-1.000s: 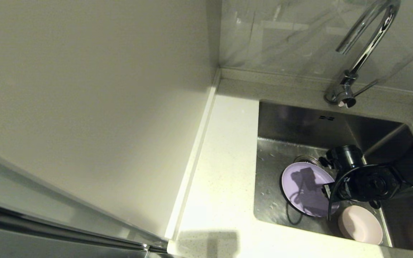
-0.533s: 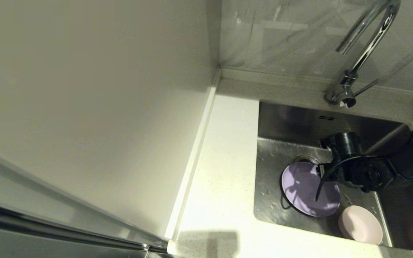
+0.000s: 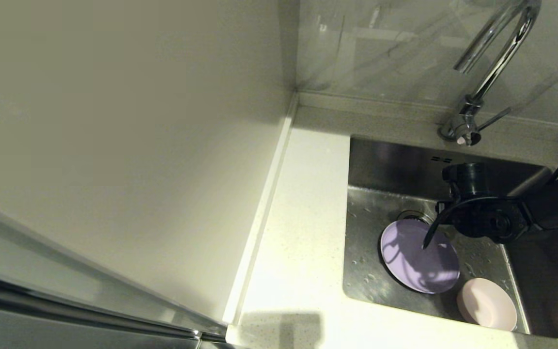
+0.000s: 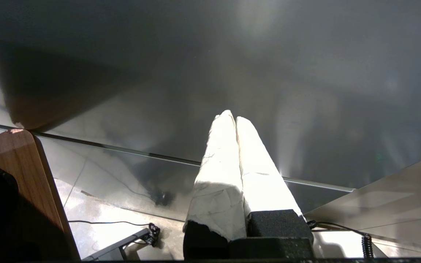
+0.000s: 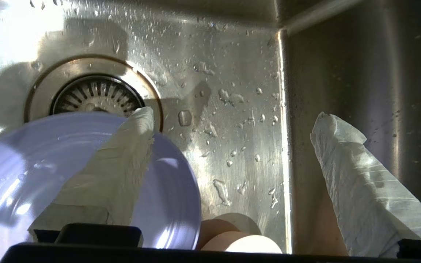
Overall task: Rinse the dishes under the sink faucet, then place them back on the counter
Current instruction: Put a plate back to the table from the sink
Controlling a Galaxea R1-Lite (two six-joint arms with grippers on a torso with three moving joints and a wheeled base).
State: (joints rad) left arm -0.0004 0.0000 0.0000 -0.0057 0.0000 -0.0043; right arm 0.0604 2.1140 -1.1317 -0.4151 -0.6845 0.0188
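Observation:
The lavender plate (image 3: pixel 417 261) lies flat on the floor of the sink (image 3: pixel 390 165), partly over the drain strainer (image 5: pixel 97 96). The pale pink bowl (image 3: pixel 486 304) sits at the plate's near right. My right arm (image 3: pixel 492 220) reaches into the basin from the right. In the right wrist view my right gripper (image 5: pixel 234 117) is open and empty above the wet steel floor. One white-wrapped finger (image 5: pixel 122 160) hovers over the plate (image 5: pixel 174 182); the other stands by the basin's side wall. The bowl (image 5: pixel 247 250) shows between them. My left gripper (image 4: pixel 231 117) is shut, parked away from the sink.
The chrome faucet (image 3: pixel 494 58) arches over the back of the basin with its side lever to the right. The white counter (image 3: pixel 303 218) runs along the sink's left and front. A grey wall panel stands behind. Water drops dot the sink floor.
My right gripper, open throughout, has lifted and drawn back toward the rear of the sink, uncovering more of the plate. Plate and bowl have not moved.

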